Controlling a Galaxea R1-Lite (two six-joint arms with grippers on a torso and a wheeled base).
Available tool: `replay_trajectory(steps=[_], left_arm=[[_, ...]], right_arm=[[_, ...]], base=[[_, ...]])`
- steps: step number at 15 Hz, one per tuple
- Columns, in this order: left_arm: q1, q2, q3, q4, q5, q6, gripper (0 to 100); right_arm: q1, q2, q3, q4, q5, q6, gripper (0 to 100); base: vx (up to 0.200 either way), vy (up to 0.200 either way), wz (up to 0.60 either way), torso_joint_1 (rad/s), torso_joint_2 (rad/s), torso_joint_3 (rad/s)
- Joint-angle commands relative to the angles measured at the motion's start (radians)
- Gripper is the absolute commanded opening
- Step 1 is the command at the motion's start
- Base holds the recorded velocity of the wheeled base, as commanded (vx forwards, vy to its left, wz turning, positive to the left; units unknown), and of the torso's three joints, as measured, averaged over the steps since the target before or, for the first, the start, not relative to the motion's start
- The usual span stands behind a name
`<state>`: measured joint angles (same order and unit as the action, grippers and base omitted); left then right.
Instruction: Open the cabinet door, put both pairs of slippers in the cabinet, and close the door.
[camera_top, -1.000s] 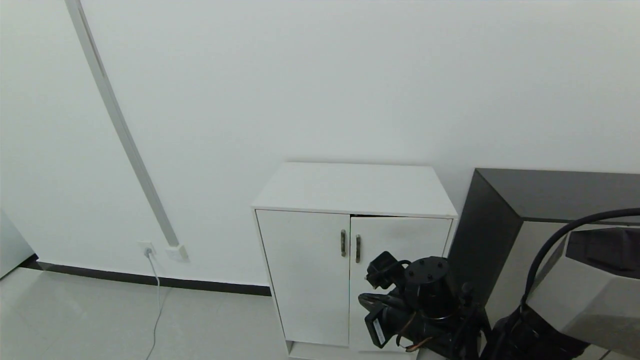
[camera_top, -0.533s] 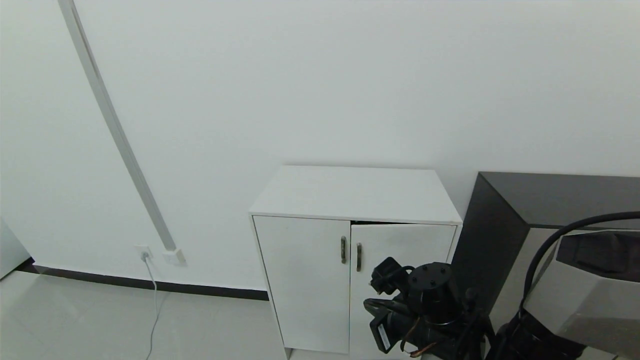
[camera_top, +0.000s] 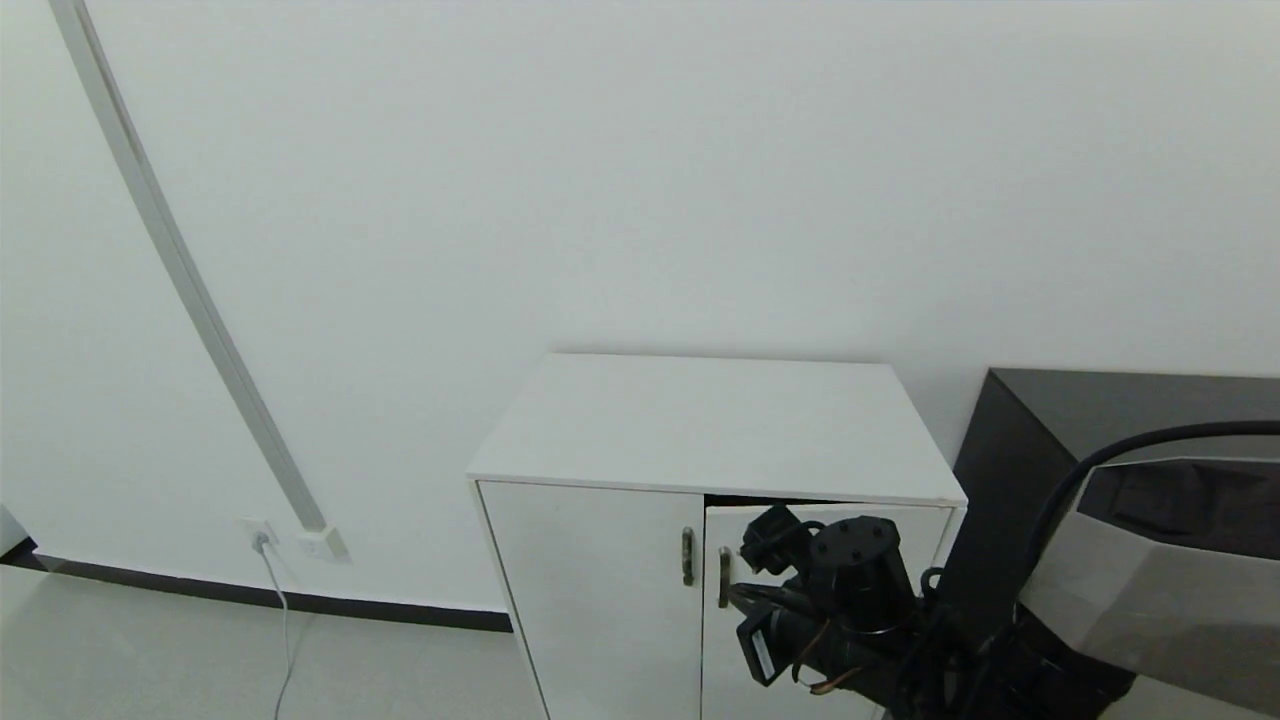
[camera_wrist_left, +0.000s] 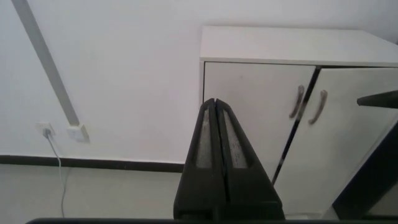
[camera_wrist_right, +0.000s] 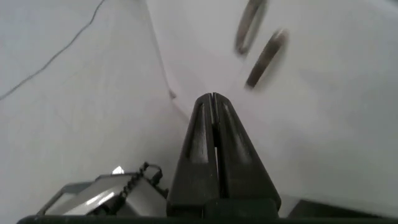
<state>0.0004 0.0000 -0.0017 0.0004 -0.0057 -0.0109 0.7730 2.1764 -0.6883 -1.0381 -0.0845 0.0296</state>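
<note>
No legible text, numbers or signs. Only candidate is a small white sticker (camera_top: 757, 655) on the wrist housing of the right arm (camera_top: 852, 572), low in the head view, just in front of the right door of the cabinet (camera_top: 715, 420). Any print on it is too small to read.

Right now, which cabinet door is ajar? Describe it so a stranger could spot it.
Against the white wall stands a white cabinet beside a black unit. Of its two doors, take the door nearer the black unit. Only it shows a dark gap along its top edge.
</note>
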Motion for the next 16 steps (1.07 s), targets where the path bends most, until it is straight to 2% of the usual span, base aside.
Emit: replay_trajectory(steps=[1, 9, 16], left_arm=[[0.001, 0.002, 0.0, 0.0, 0.0, 0.0, 0], [0.001, 0.0, 0.0, 0.0, 0.0, 0.0, 0], [0.001, 0.0, 0.0, 0.0, 0.0, -0.001, 0]], right_arm=[[-0.026, 0.049, -0.048, 0.001, -0.021, 0.003, 0], [-0.11, 0.143, -0.208, 0.006, -0.026, 0.024, 0], [-0.133, 0.183, -0.258, 0.006, -0.026, 0.024, 0]], base=[[0.0, 0.0, 0.0, 0.0, 0.0, 0.0], [0.0, 0.0, 0.0, 0.0, 0.0, 0.0], [0.0, 0.0, 0.0, 0.0, 0.0, 0.0]])
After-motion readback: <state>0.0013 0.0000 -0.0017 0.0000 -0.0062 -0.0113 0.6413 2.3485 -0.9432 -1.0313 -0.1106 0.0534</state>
